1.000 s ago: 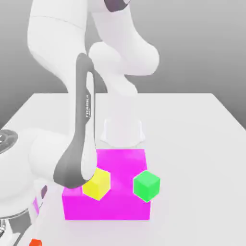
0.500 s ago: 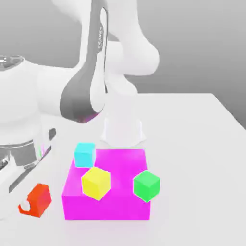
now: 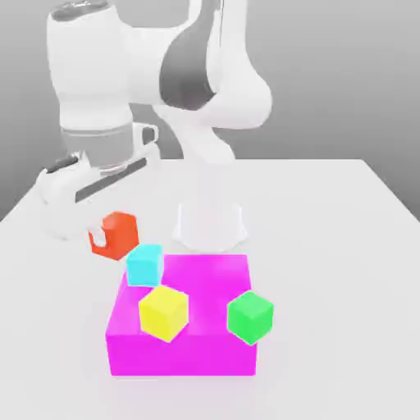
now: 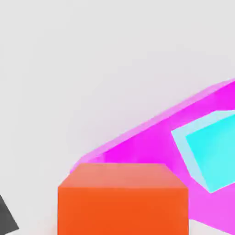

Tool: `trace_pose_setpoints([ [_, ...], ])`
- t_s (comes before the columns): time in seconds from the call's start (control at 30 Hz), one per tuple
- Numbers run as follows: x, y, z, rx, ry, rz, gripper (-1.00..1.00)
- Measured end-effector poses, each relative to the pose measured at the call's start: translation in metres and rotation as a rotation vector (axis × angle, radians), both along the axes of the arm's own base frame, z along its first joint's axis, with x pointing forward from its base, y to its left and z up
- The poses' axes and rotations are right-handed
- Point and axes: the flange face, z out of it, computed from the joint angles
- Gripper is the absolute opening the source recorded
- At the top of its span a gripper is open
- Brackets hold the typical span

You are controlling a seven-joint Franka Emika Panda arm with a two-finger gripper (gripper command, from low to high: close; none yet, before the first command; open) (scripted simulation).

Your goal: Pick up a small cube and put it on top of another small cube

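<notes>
Jaws closed on red cube (image 3: 119,234): that is how I, the gripper (image 3: 109,237), stand at the exterior view's left. I am shut as far as the cube's width lets me, and the cube is all I grip. One pale fingertip (image 3: 98,237) of mine shows against its side. It hangs tilted in the exterior view, at about ten o'clock from the middle of the magenta block (image 3: 183,354). My arm (image 3: 94,78) comes down to me from above, its flange nearly upright over my slanting body.

Next along, cyan cube (image 3: 145,266) sits by the block's far corner, at about ten o'clock on its top. From there my red cube lies between ten and eleven o'clock, their outlines very near; I can't tell how much height parts them. In my hand view the cyan cube shows against the magenta top, beyond the red one that I carry.

Then comes yellow cube (image 3: 164,313), one corner turned forward, at about seven o'clock from the middle of the block's top and overlapping its front edge in the exterior view. Behind the block, toward half past twelve, my base (image 3: 210,227) stands on the pale table (image 3: 328,279). Last, green cube (image 3: 250,317) is at four o'clock, also corner-forward, its outline crossing the block's edge.
</notes>
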Motion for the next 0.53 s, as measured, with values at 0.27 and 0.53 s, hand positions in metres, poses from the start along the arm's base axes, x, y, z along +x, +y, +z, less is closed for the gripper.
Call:
trace_pose_setpoints([
  [0.27,-0.058,0.017,-0.014,-0.012,0.005,-0.124,-1.00],
  [0.53,-0.060,0.018,-0.063,-0.012,0.004,-0.129,1.00],
])
